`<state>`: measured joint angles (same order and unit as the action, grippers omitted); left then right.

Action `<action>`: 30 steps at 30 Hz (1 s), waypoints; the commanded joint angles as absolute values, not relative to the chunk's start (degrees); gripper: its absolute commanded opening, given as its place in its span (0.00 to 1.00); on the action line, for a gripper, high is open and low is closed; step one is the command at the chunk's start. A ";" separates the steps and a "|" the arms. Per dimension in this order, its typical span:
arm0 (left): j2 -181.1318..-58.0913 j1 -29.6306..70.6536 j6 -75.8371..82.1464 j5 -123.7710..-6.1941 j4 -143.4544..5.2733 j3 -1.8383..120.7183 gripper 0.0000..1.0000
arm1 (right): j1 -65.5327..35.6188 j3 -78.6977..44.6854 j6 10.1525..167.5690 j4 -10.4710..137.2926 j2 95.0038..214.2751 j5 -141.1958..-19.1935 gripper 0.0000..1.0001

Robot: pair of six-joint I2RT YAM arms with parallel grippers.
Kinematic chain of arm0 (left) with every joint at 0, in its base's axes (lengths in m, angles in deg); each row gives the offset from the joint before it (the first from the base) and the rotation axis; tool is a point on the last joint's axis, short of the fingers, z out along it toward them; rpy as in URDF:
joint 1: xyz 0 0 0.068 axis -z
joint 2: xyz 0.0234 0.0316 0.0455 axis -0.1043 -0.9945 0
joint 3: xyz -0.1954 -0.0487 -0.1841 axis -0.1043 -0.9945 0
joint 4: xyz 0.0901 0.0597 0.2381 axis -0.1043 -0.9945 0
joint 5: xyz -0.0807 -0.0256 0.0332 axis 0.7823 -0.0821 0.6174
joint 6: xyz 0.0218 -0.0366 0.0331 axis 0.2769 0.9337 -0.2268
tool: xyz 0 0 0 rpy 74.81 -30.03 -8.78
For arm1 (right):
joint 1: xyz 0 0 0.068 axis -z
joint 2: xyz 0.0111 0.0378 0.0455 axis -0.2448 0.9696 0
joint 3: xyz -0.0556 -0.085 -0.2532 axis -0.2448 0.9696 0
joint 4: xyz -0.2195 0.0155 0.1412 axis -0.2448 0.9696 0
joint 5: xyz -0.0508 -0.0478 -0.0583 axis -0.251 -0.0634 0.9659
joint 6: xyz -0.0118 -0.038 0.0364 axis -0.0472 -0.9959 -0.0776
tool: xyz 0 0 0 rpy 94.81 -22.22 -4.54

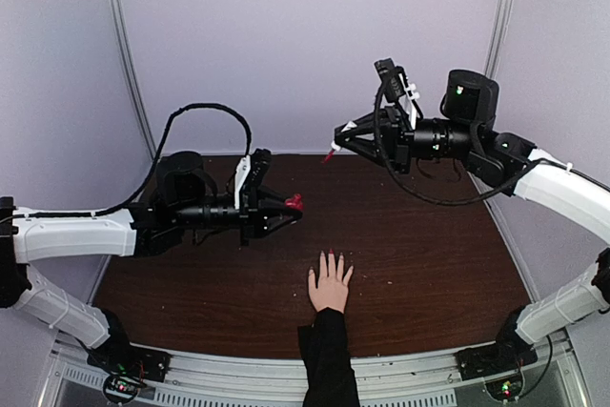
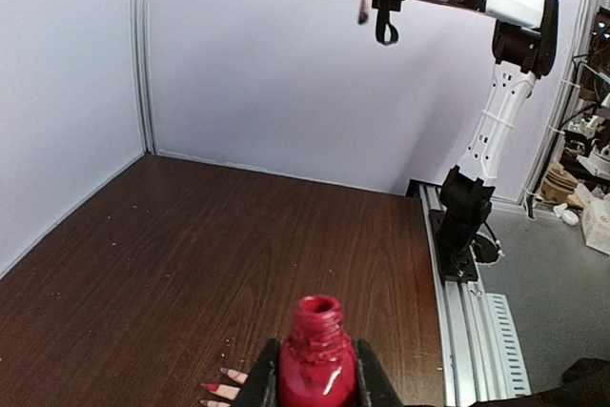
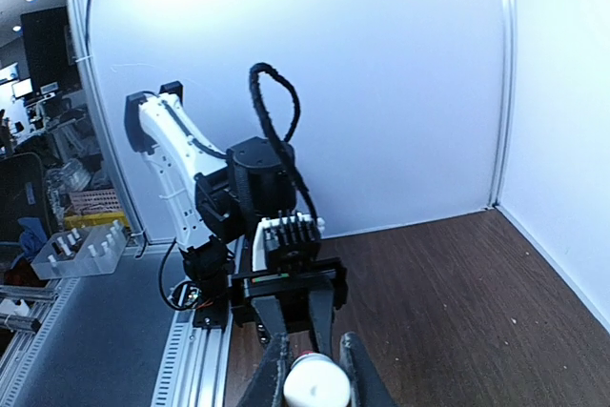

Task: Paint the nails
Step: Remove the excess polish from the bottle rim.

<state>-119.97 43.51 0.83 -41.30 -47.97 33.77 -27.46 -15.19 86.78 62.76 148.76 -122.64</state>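
At six o'clock overhead, a pale human hand in a black sleeve [image 1: 330, 288] is laid flat on the dark brown wooden table [image 1: 429, 254], its tiny nails [image 1: 331, 256] pointed to twelve. At nine, a small open red glass bottle [image 1: 294, 202] is clamped by the left gripper [image 1: 289, 204]. At one, a thin red-tipped brush [image 1: 330, 153] is held by the closed right gripper [image 1: 341, 142].

Left wrist: the bottle is gripped at six, with one red-polished nail at seven.

Right wrist: a round white cap [image 3: 317, 385] is pinched at six.

The nails are judged hard but set on soft living fingers, so no finger is grasped and only light strokes are applied.
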 commanded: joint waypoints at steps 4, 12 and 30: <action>-117.08 46.03 -1.52 -38.30 -45.97 37.03 0.00 | -31.79 -16.05 86.62 57.99 150.18 -123.99 0.00; -115.98 46.83 -0.31 -39.15 -43.03 36.03 0.00 | -34.99 -16.67 86.14 57.44 151.25 -124.18 0.00; -114.21 46.91 2.39 -39.27 -39.62 34.45 0.00 | -36.61 -17.26 84.46 58.61 151.43 -123.06 0.00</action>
